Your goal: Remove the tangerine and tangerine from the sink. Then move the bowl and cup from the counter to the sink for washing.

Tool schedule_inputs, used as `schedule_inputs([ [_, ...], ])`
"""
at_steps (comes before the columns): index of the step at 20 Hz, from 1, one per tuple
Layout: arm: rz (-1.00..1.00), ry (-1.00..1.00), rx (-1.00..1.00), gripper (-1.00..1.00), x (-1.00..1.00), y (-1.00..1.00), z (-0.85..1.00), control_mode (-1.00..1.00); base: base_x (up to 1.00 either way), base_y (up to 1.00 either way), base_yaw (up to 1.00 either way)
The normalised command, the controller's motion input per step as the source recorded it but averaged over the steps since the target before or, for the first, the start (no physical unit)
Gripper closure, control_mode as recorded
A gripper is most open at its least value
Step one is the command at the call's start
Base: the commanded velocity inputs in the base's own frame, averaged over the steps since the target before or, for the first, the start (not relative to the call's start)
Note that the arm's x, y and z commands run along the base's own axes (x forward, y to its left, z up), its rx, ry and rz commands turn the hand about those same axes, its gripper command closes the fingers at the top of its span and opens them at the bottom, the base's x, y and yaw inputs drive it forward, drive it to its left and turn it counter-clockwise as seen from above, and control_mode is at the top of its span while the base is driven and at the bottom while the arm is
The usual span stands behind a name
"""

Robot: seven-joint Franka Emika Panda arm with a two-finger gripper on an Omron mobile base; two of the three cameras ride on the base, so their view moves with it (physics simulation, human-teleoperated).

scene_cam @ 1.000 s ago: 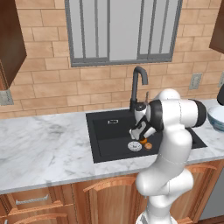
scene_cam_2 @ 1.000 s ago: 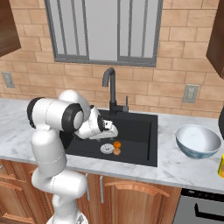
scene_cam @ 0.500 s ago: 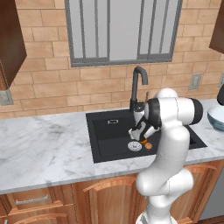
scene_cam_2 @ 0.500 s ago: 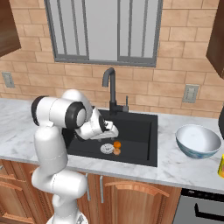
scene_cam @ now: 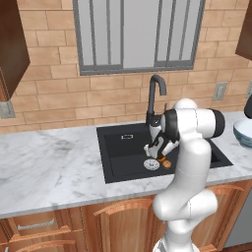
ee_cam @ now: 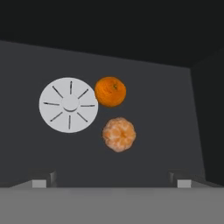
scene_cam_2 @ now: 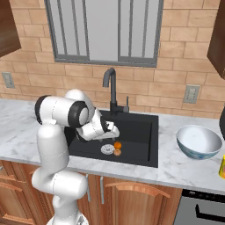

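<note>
Two tangerines lie on the floor of the black sink [scene_cam: 123, 147] beside its silver drain [ee_cam: 68, 105]: a bright orange tangerine [ee_cam: 110, 91] [scene_cam_2: 117, 144] and a duller tan-orange tangerine [ee_cam: 119, 134] [scene_cam_2: 117, 152]. My gripper [ee_cam: 113, 181] [scene_cam: 155, 153] [scene_cam_2: 113, 134] hangs open inside the basin just above them, its jaws wide apart with nothing between them. In the hand view the duller fruit is the closer one. The white bowl [scene_cam_2: 198, 141] [scene_cam: 243, 133] and the yellow cup [scene_cam_2: 222, 167] stand on the marble counter [scene_cam_2: 176, 169] to the right of the sink.
The dark curved faucet [scene_cam: 155, 93] [scene_cam_2: 110, 83] rises behind the basin, close to my arm. Sink walls surround the hand on all sides. A brick wall and a window back the counter. To the left of the sink lies a broad stretch of marble [scene_cam: 49, 162].
The arm has shifted slightly and the hand has edged a little closer to the tangerines. The jaws stay wide open. The fruits, bowl and cup have not moved.
</note>
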Motion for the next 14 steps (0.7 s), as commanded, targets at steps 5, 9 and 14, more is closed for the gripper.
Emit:
schedule_inputs([
  [5, 0.00, -0.04, 0.00, -1.00, 0.10, 0.00, -0.08, -1.00, 0.00, 0.00, 0.00],
  [9, 0.00, -0.06, 0.00, -1.00, 0.07, 0.00, -0.09, -1.00, 0.00, 0.00, 0.00],
  [14, 0.00, -0.05, 0.00, -1.00, 0.01, 0.00, -0.10, -1.00, 0.00, 0.00, 0.00],
])
